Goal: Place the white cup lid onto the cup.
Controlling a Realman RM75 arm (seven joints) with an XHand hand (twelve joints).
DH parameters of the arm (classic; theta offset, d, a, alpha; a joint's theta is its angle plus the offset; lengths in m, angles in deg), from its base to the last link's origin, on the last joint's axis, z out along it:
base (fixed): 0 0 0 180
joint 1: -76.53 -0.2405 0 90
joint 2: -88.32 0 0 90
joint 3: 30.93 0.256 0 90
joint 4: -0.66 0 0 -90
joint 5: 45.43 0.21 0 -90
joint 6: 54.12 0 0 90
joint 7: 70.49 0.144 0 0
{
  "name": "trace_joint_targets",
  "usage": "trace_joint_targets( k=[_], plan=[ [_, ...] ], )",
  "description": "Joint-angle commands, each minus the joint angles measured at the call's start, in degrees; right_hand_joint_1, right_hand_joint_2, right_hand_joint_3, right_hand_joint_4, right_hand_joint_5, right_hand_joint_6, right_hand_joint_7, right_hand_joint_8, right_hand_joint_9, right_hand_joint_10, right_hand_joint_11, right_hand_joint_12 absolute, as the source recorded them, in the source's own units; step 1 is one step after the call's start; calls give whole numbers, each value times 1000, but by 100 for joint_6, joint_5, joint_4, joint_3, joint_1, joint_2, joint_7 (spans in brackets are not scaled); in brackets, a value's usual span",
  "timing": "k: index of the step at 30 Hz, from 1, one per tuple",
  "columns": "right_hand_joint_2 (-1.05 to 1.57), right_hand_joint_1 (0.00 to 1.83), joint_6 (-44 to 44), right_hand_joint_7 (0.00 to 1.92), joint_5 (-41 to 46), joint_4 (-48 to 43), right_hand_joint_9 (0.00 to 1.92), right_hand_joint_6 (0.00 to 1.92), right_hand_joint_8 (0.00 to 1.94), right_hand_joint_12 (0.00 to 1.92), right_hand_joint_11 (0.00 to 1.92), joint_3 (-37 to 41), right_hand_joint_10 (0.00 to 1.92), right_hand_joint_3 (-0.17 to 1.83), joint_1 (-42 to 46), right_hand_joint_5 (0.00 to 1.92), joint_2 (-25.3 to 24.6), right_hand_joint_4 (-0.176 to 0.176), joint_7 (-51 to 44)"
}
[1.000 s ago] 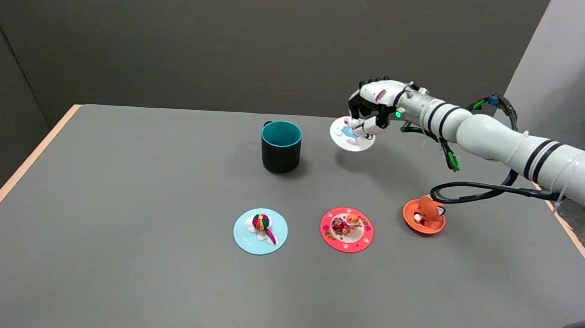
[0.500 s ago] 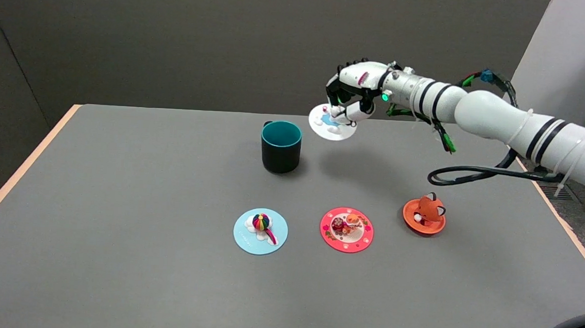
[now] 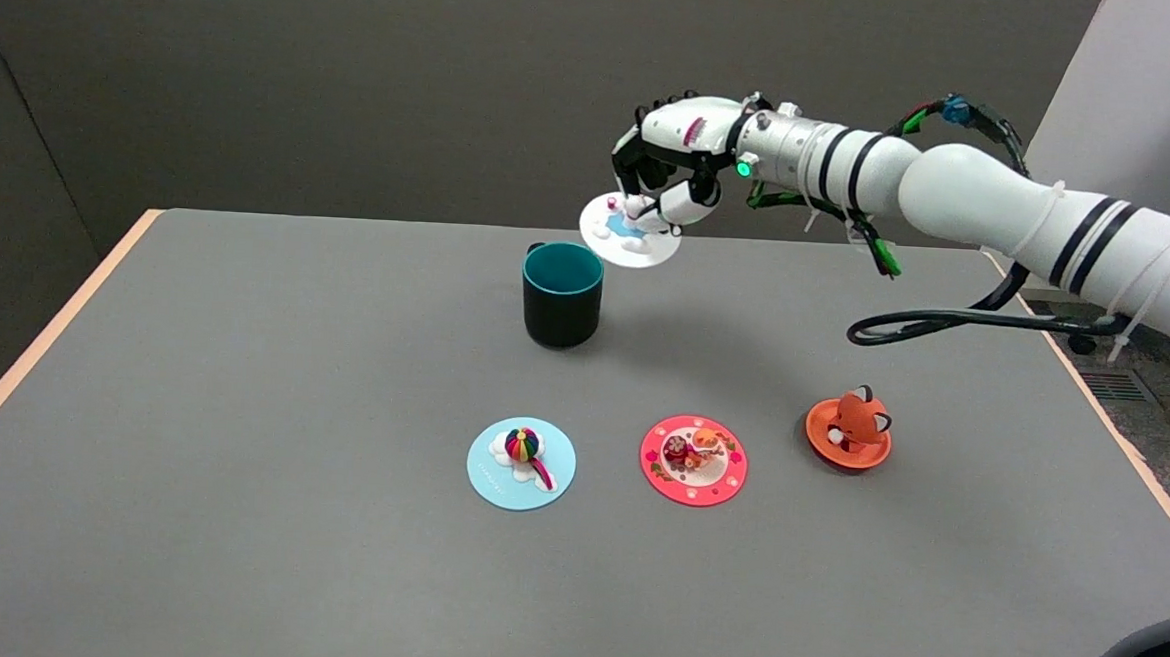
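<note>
A dark cup [image 3: 561,295] with a teal inside stands upright at the middle back of the grey table [image 3: 241,401], its handle pointing away to the left. My right hand [image 3: 670,157] hangs in the air just up and to the right of the cup's rim. It pinches the white cup lid [image 3: 628,237] by the small figure on its top. The lid is tilted and its left edge sits close above the cup's right rim, apart from it.
Three other lids lie toward the front: a light blue one [image 3: 521,463], a red one [image 3: 693,459] and an orange one with a fox figure [image 3: 848,428]. A black cable [image 3: 946,322] loops below my forearm.
My right hand has carried the white lid up and to the left, from over the table right of the cup to near the cup's rim. The cup and other lids stayed put.
</note>
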Motion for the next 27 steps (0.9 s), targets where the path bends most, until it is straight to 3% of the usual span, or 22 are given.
trace_joint_targets(
  k=[1,27],
  plan=[
    [1159,1133,-131,655,11,144,630,1306,1598,1318,467,-743,1223,235,-703,760,-270,-2,528],
    [1121,1150,-167,720,11,-811,707,1274,1520,1184,531,-1686,1148,256,-1234,787,-1116,13,1444]
  ],
)
